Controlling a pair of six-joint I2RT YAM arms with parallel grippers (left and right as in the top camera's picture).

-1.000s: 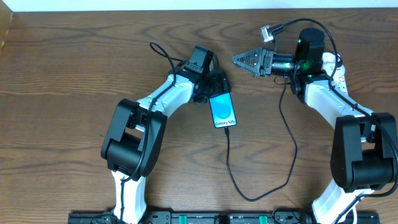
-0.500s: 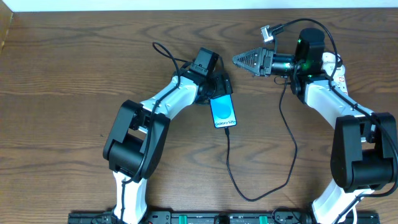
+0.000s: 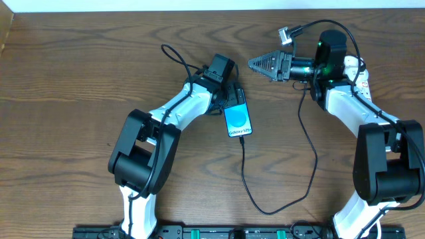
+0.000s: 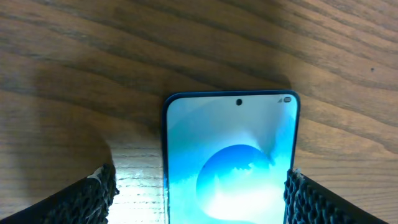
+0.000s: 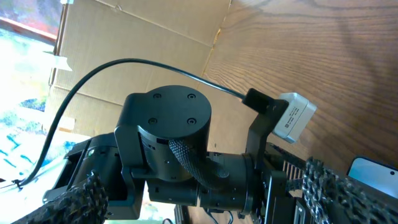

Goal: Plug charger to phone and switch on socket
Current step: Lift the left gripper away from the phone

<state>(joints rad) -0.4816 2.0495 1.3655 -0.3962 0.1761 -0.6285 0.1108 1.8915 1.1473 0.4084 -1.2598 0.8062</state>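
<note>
1. Charger (image 3: 243,166) is lying nearest the arm bases, looping over the table (image 3: 80,79) and running up to the near end of the phone (image 3: 238,120). Its tip is meeting that edge, so it is probably sitting plugged in, though the seating is too small to confirm.
2. The phone is lying flat near the table's middle, screen up and glowing blue, lettered end toward the bases.
3. The left gripper (image 4: 199,198) is straddling the phone's far end with jaws spread wide and gripping nothing. It is moving slowly there without holding the phone.
4. The right gripper (image 3: 264,64) is hanging farther back and to the right, clear of the phone, fingers apart and empty. It is probably waiting for the switch.
5. The socket is not showing clearly in any view, so its switch state cannot be told.
6. The left wrist view is showing what the arm is hiding from overhead. One of the pads (image 4: 93,196) is standing apart from the phone's side, and the other is sitting just beside the opposite edge. Only the overhead view is showing the cable. The right wrist view is looking across at the left arm (image 5: 168,130), a phone corner and cardboard (image 5: 143,50) beyond.
</note>
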